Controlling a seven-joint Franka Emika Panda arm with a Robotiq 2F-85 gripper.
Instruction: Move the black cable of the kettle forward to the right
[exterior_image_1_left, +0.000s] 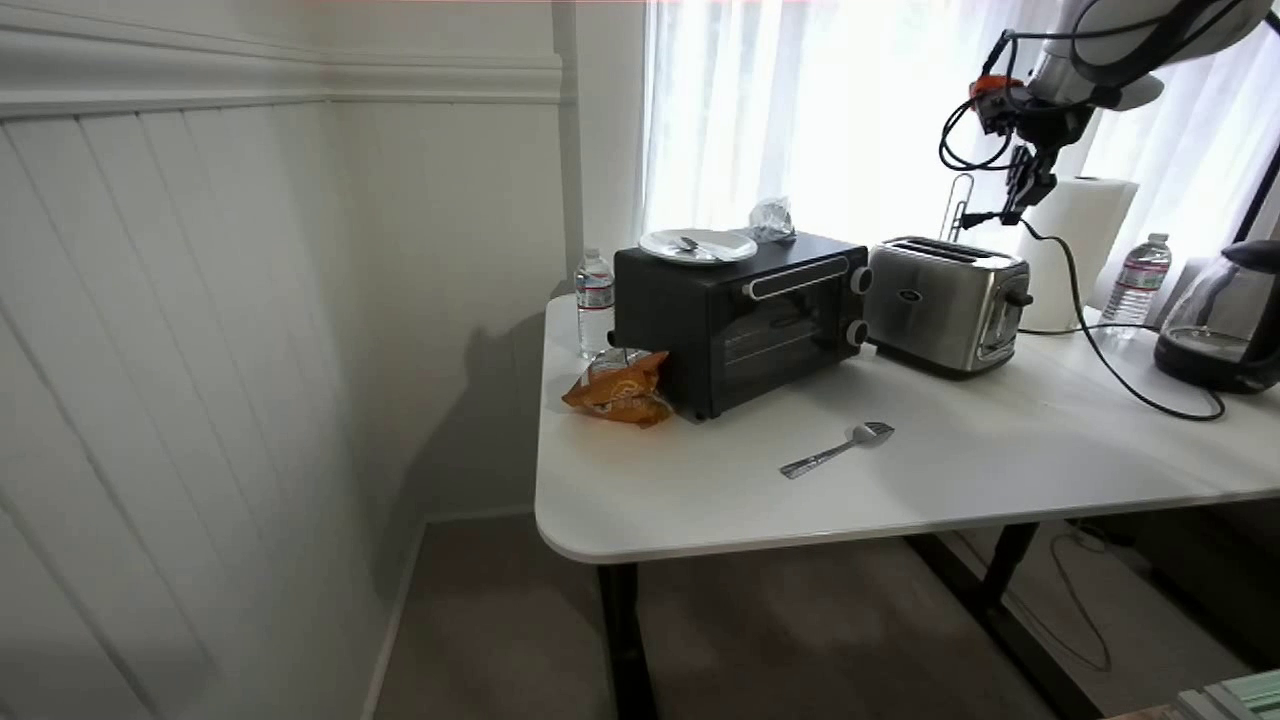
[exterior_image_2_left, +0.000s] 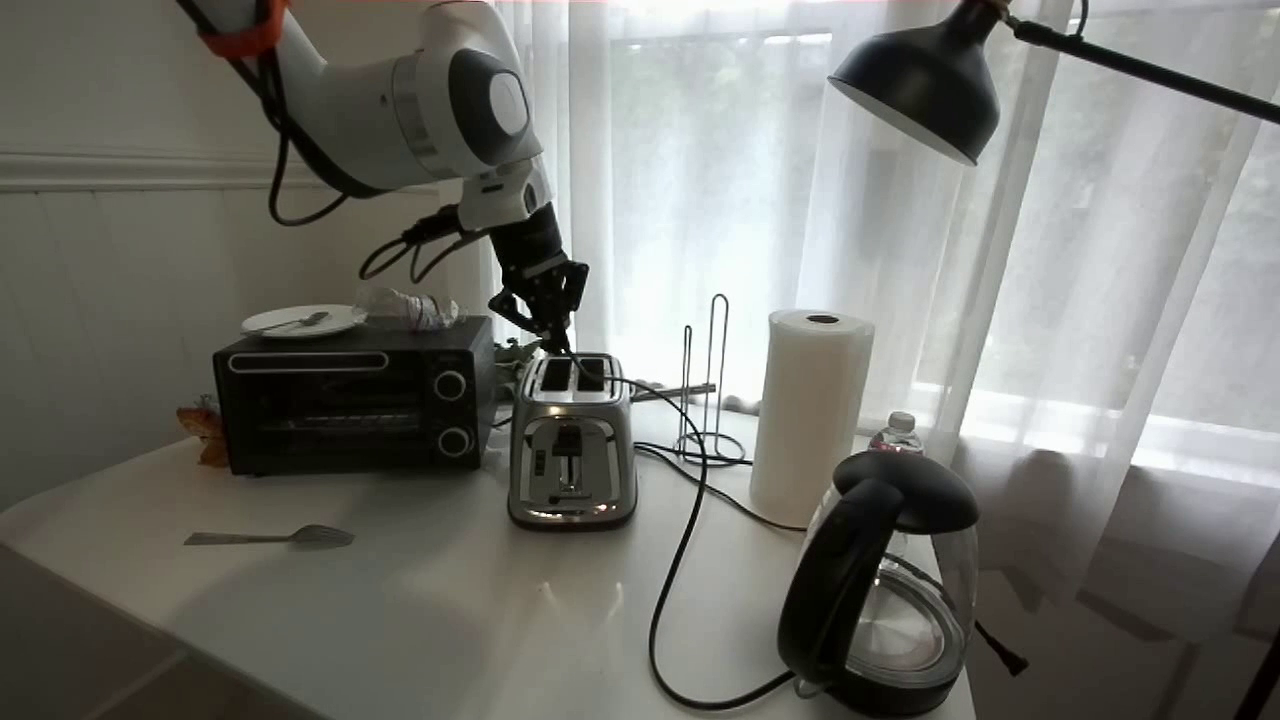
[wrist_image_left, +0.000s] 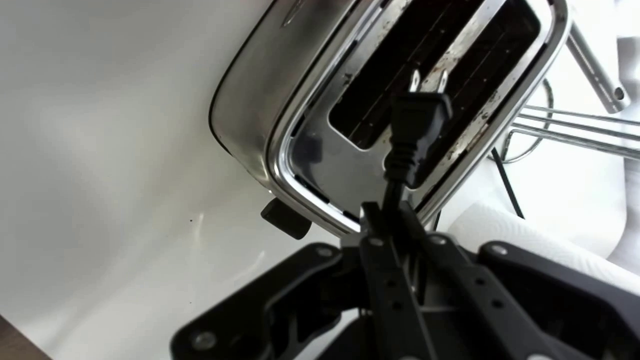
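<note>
- My end effector (wrist_image_left: 391, 212) is closed on the thin black cable (exterior_image_2_left: 653, 645), pinching it just behind the ribbed neck of the plug (wrist_image_left: 419, 120).
- The blocky plug carries two flat metal prongs (wrist_image_left: 414, 82), which sit above the long slots of the toaster (wrist_image_left: 305, 100), a rounded box of brushed metal.
- From my grip the cable hangs in a smooth curve to the glossy white worktop (exterior_image_2_left: 450, 610), then loops round to the kettle (exterior_image_2_left: 900, 630).
- I see its clear body and thick black handle.
</note>
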